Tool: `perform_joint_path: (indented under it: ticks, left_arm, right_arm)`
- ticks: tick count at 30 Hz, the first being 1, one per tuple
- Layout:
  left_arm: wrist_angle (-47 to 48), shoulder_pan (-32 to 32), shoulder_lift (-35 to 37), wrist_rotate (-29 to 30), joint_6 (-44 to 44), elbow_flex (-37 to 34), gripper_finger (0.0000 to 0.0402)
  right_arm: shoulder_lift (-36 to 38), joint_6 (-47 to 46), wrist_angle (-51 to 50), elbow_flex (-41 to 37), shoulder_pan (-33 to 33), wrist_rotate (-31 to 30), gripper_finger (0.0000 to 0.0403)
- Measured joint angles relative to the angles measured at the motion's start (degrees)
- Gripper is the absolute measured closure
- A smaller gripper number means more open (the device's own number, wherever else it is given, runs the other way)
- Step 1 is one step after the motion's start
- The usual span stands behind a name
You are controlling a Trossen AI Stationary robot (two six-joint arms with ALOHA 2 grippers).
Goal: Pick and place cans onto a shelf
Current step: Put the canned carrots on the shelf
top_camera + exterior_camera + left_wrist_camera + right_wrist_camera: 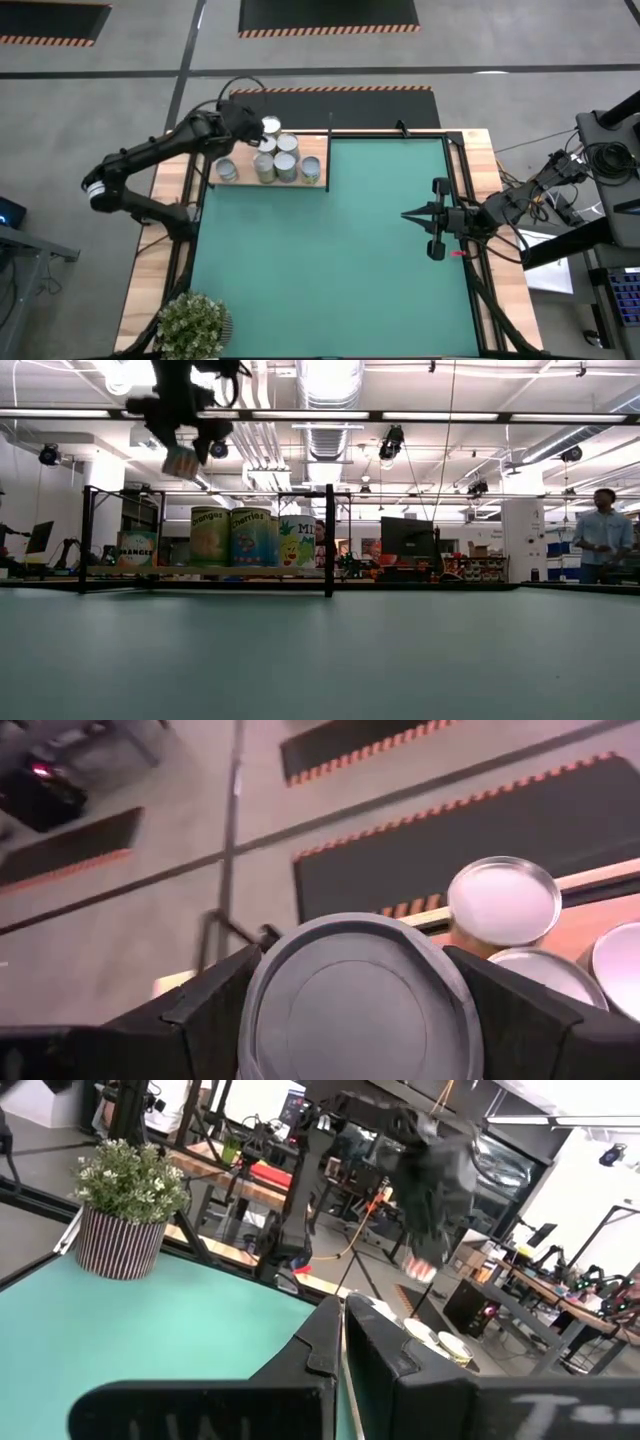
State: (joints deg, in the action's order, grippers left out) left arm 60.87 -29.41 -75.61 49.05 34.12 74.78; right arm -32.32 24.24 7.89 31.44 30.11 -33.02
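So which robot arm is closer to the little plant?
Left. The right gripper waits at the mat's right edge, across from the plant. The left gripper is up over the shelf, holding a can.

The left hand is holding one of the cans up in the air, its silvery round top filling the space between the two fingers. Below and just beside the hand, the other cans are standing upright in a tight cluster on the shelf, a pale wooden board (its labels are reading oranges, cherries and the like in the low view). One more can is sitting slightly apart from that cluster.
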Motion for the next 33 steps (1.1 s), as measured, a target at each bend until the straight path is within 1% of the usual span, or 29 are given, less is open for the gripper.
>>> perform_joint_path:
  ticks: [2, 4, 7, 9, 10, 17, 21, 24, 28, 33]
  left_arm:
    - [-6.5, -3.4, 0.2, -2.4, -3.8, -2.9, 0.0119]
    - [-11.3, -7.1, 0.4, -4.9, -5.6, -5.2, 0.0119]
    - [-16.1, -12.0, 0.4, -10.0, -6.0, -8.2, 0.0119]
    - [-18.2, -14.0, 0.2, -13.2, -5.9, -10.2, 0.0119]
    - [-18.5, -14.4, 0.0, -13.7, -5.7, -11.1, 0.0119]
    - [-23.7, -14.6, 0.1, -13.6, -4.7, -16.5, 0.0119]
    - [-28.9, -14.5, -0.3, -13.5, -2.5, -20.0, 0.0119]
    - [-32.0, -14.6, -0.3, -12.1, 0.9, -22.5, 0.0119]
    - [-32.6, -14.6, -0.3, -10.9, 3.6, -24.1, 0.0119]
    - [-32.3, -14.6, -0.3, -10.9, 5.3, -25.4, 0.0119]
  right_arm:
    - [0.0, 0.4, 0.1, 0.0, 0.0, 0.0, 0.0394]
    - [0.0, 0.8, 0.1, 0.0, 0.0, 0.0, 0.0394]
    - [0.0, 1.4, 0.1, 0.0, 0.0, 0.0, 0.0394]
    - [0.0, 2.2, 0.1, 0.0, 0.0, 0.0, 0.0394]
    - [0.0, 2.5, 0.1, 0.0, 0.0, 0.0, 0.0394]
    - [0.1, 5.2, 1.0, 0.0, 0.0, -0.2, 0.0394]
    - [0.1, 5.3, 1.4, 0.0, 0.0, -0.2, 0.0394]
    - [0.1, 4.7, 1.4, 0.0, 0.0, -0.1, 0.0394]
    - [0.1, 4.3, 1.4, 0.0, 0.0, -0.1, 0.0394]
    - [0.1, 4.3, 1.4, 0.0, 0.0, -0.1, 0.0394]
